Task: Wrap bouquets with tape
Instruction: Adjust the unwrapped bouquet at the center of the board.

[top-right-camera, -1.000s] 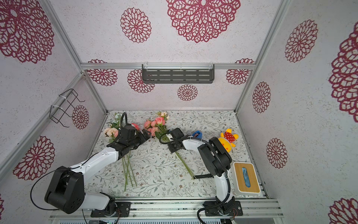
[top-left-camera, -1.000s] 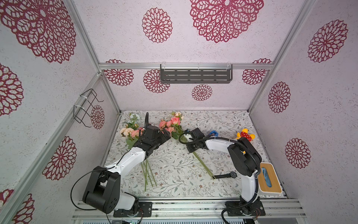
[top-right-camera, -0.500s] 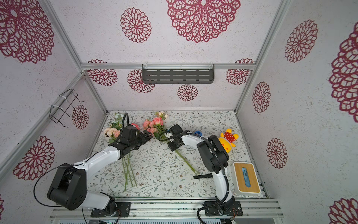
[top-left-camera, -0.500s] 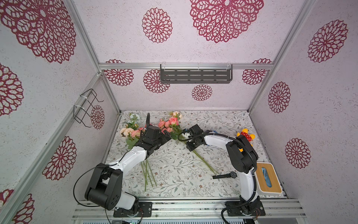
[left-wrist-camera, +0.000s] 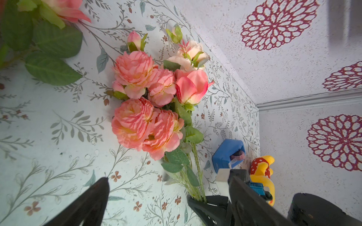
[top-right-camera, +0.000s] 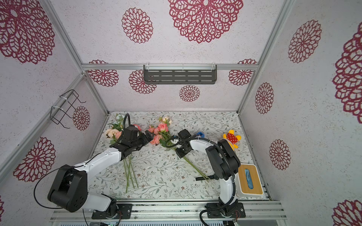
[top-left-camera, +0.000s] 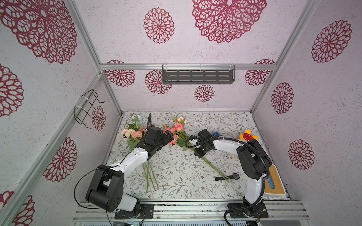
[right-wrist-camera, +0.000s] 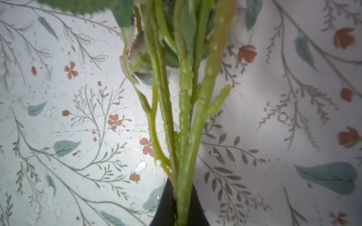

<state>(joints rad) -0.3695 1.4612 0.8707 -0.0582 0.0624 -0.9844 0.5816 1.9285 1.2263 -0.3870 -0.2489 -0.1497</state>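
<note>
While right gripper [right-wrist-camera: 181,205] clamps bouquet stems [right-wrist-camera: 184,117], left gripper [left-wrist-camera: 167,177] gapes empty; wristwatch [top-left-camera: 236,176] lies at stem ends.

Both top views are bright and evenly lit by diffuse light with no visible source; shadows on the table [top-left-camera: 176,176] are faint and soft, and there is wide-angle stretch toward the edges. The left wrist view is sharp and well lit on the pink bouquet [left-wrist-camera: 148,109], while the left gripper [left-wrist-camera: 168,177], near the lens, is dark and blurred. The right wrist view is soft throughout, with the stems [right-wrist-camera: 184,137] out of focus and a thin glare streak on the table.
</note>
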